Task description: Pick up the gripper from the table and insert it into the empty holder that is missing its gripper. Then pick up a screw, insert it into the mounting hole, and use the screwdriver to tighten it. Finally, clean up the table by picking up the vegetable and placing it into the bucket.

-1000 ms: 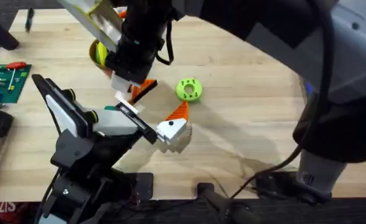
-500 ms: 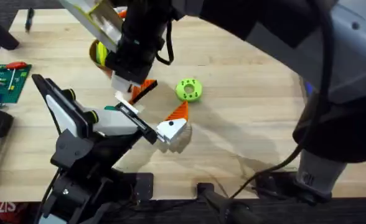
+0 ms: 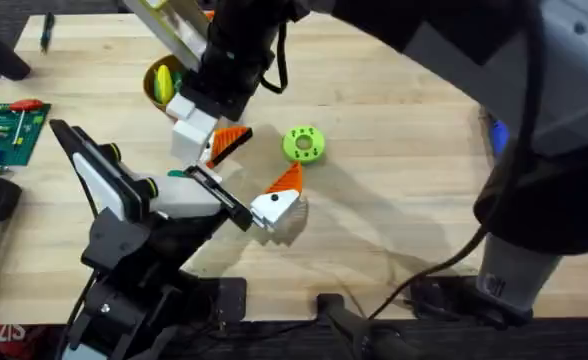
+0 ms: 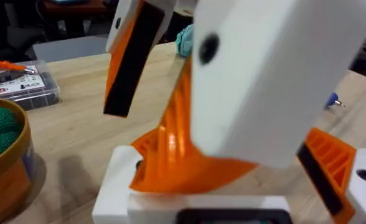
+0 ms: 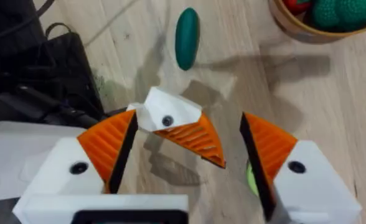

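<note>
The gripper [image 5: 183, 130], an orange ribbed finger on a white block, sits inside my open right gripper [image 5: 188, 124]. One pad [image 5: 111, 146] is against the block and the other [image 5: 264, 146] is clear of it. Overhead, the ribbed finger [image 3: 231, 140] lies by the teal end of the holder [image 3: 222, 197], the black bar on my left arm. I cannot tell whether it is seated. A second ribbed orange finger [image 3: 282, 195] sits at the bar's other end, so my left gripper [image 3: 264, 160] is open. The vegetable [image 3: 303, 143] lies on the table [image 3: 394, 200]. The bucket [image 3: 157, 85] stands far left.
The blue screwdriver [image 3: 495, 135] shows past the right arm, which hangs large over the table's right half. A green circuit board [image 3: 4, 130] lies at the left edge. A clear parts box [image 4: 21, 84] sits beyond the bucket, and a teal oval [image 5: 186, 28] lies near the finger.
The right gripper has shifted up and toward the far right, uncovering more of the ribbed finger. The finger, the vegetable and the left arm have stayed put.
</note>
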`<state>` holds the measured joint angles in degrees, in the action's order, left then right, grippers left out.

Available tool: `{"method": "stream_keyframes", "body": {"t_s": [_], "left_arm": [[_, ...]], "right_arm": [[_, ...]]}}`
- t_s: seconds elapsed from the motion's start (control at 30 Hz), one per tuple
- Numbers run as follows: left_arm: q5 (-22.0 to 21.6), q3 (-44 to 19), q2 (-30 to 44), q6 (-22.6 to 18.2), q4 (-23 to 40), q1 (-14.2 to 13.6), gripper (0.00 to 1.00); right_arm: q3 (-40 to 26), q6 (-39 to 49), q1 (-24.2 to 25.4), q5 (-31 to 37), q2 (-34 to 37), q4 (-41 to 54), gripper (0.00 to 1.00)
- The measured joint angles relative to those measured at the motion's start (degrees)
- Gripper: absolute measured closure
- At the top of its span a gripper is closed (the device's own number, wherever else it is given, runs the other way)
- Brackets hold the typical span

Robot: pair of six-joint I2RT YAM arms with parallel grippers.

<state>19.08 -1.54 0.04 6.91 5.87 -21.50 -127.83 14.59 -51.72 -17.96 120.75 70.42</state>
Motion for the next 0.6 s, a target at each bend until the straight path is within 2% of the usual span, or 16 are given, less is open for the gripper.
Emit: {"method": "stream_keyframes", "body": {"t_s": [0.2, 0.37, 0.6], "left_arm": [[0.01, 0.00, 0.01, -0.01, 0.00, 0.00, 0.011], [0.01, 0.00, 0.01, -0.02, 0.00, 0.00, 0.011], [0.00, 0.00, 0.00, -0.03, -0.01, 0.00, 0.011]], "right_arm": [[0.00, 0.00, 1.07, -0.60, -2.47, 0.27, 0.008], [0.00, 0.00, 4.19, -0.94, -5.39, 0.28, 0.008], [0.00, 0.00, 8.27, -0.99, -5.73, 1.14, 0.008]]}}
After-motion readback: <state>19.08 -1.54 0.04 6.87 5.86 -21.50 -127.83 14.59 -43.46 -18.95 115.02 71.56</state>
